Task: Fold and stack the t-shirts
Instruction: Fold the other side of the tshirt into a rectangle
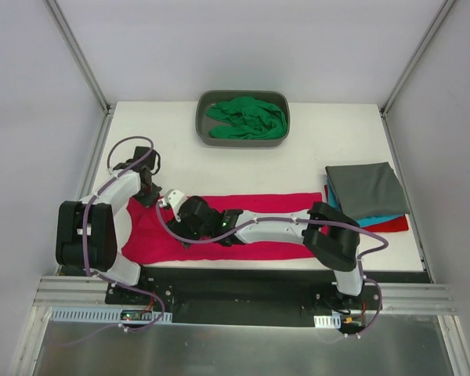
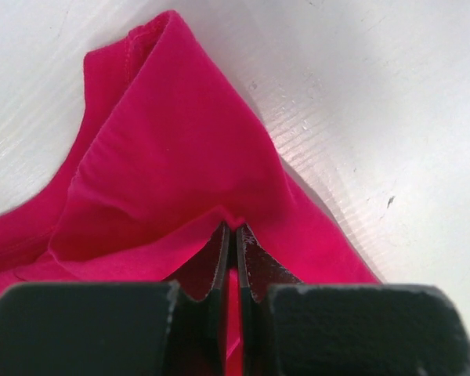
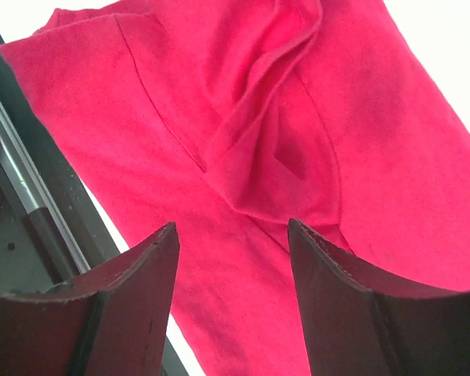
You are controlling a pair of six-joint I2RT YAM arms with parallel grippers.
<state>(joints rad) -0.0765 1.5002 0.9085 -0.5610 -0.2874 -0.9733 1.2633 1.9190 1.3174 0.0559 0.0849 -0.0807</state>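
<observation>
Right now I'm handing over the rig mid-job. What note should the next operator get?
Left gripper: shut on a fold of the pink shirt, at its left end.
Right gripper: open over the same shirt, holding nothing.
Done: grey shirt folded on top of teal and red, stacked at the right.
Left: finish folding pink and stack it; green shirt lies crumpled in the tub.

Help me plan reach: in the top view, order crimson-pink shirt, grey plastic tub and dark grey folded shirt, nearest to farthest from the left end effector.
1. Crimson-pink fabric shirt: pinched in the left end effector, front.
2. Grey rounded plastic tub: back centre.
3. Dark grey folded shirt: far right.
</observation>
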